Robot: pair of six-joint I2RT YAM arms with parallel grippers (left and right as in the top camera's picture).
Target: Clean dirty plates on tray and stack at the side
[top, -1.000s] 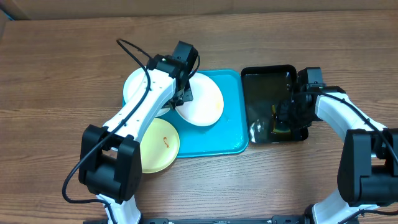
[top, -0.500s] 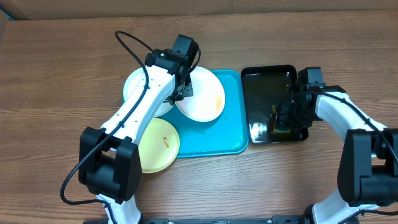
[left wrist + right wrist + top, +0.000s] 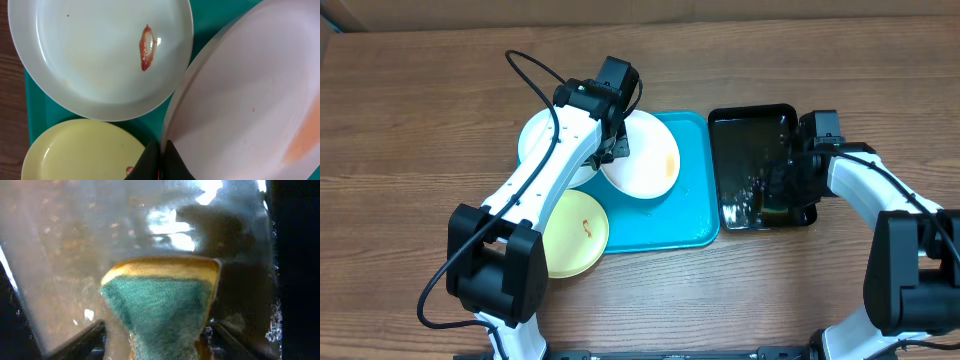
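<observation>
Currently, the left gripper [image 3: 618, 150] is pressed together on the rim of the first white plate [image 3: 650, 165]. In the left wrist view its dark fingertips [image 3: 159, 159] pinch that rim at the lower edge of the frame. This plate lies over the middle of the turquoise tray [image 3: 670, 225] and carries a pale orange smear near its right edge.

The second white plate [image 3: 542, 140] sits to the left of the first, partly hidden beneath the left arm. It bears a small red-brown smear near its centre. The yellow-green plate [image 3: 575, 235] lies at the near left corner of the tray, with an orange mark on its surface. In the left wrist view, turquoise surface shows between and beside all three plates, and the first plate's rim overlaps the second plate's rim.

The black tray [image 3: 750, 125] stands just beside the right edge of the turquoise tray, on the wooden table [image 3: 420, 120], and holds a glistening film of liquid. The right gripper [image 3: 778, 195] is lowered into its near right part. In the right wrist view the jaws stand spread, with a sponge [image 3: 160, 305] between them, its green scouring face toward the camera and its yellow body behind. Whether the pads press the sponge cannot be told.
</observation>
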